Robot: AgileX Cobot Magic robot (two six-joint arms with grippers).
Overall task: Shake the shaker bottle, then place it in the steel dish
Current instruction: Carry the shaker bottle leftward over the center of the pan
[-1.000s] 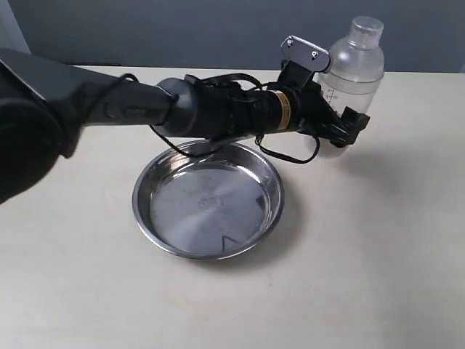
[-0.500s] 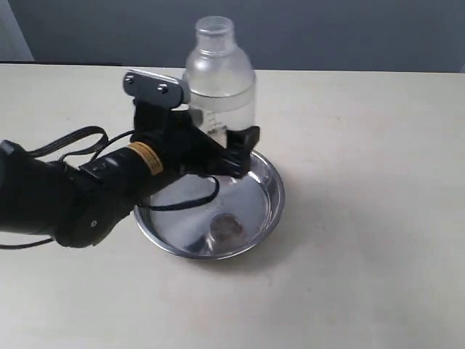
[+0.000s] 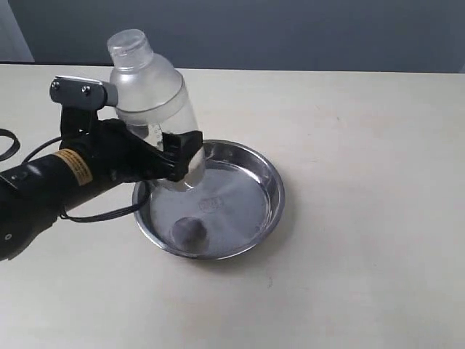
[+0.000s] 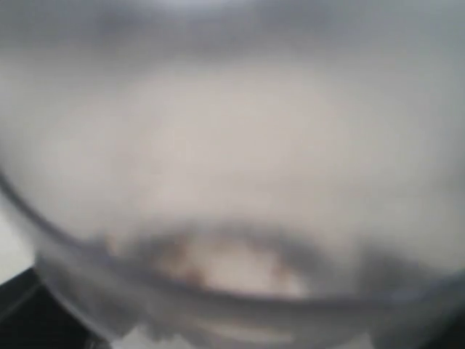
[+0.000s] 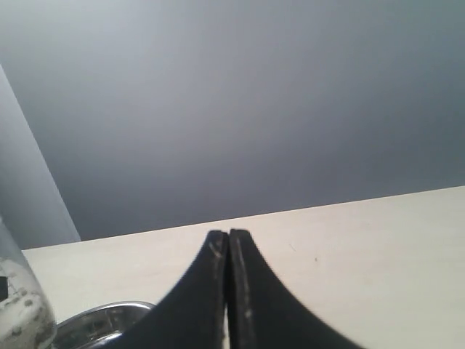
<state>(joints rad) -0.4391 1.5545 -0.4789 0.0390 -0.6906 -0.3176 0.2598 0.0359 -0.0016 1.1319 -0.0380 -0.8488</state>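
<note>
My left gripper (image 3: 173, 151) is shut on the shaker bottle (image 3: 149, 91), a clear plastic bottle with a domed shoulder and a small round cap. It hangs in the air, tilted with the cap up and to the left, its base just above the left part of the steel dish (image 3: 272, 193). In the left wrist view the shaker bottle (image 4: 232, 145) fills the frame as a blur. The right gripper (image 5: 227, 236) is shut on nothing and is outside the exterior view. Past it show an edge of the shaker bottle (image 5: 18, 313) and the steel dish's rim (image 5: 94, 320).
The dish rests near the middle of a pale beige table (image 3: 363, 276). A dark grey wall (image 3: 290, 29) stands behind the table's far edge. A loop of black cable (image 3: 7, 142) shows at the left edge by my left arm.
The left arm swung the held bottle from the far right, across the dish, to its left side. The bottle now tilts left and sits slightly higher over the dish.
</note>
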